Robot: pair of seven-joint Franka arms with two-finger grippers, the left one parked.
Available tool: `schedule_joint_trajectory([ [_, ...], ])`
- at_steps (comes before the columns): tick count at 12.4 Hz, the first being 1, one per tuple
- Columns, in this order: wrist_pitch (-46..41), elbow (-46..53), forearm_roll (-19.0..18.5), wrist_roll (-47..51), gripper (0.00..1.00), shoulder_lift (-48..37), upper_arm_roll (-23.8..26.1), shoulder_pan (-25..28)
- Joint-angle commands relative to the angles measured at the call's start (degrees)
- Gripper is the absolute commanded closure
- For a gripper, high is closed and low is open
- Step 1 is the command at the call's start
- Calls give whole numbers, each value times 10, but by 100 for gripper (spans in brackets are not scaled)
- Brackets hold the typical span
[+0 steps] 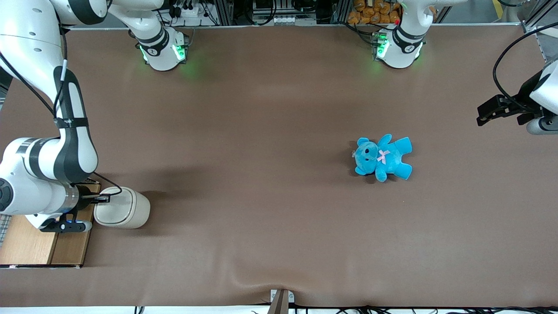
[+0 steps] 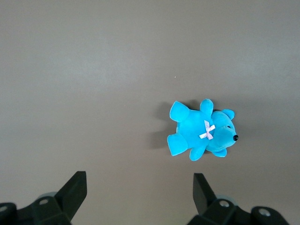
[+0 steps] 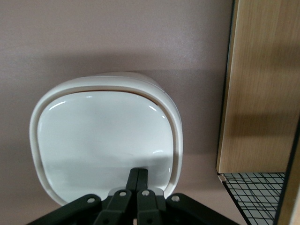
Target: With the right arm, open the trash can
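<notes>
The trash can (image 1: 124,208) sits at the desk's (image 1: 261,131) working-arm end, around 8 o'clock from the teddy (image 1: 382,157), smooth glossy lid (image 3: 105,140) not yet swung. The gripper (image 3: 137,180) has its fingers pinched together, tips at the lid's edge; pushing remains. Wooden box (image 1: 39,244) beside it.

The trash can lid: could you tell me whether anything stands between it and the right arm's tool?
Nothing visible does. The tool, fingers shut together, is already over the edge of the trash can lid, beside the wooden box.
</notes>
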Motion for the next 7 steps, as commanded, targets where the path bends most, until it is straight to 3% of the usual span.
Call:
schedule_joint_trajectory([
  [1, -41, -4, -2, 10, 100, -51, 3, 1],
  [5, -125, -4, -4, 20, 96, -129, 4, 3],
  [6, -142, -4, -4, 20, 40, -151, 4, 3],
  [7, -157, -5, 0, 18, 0, -170, 6, -1],
])
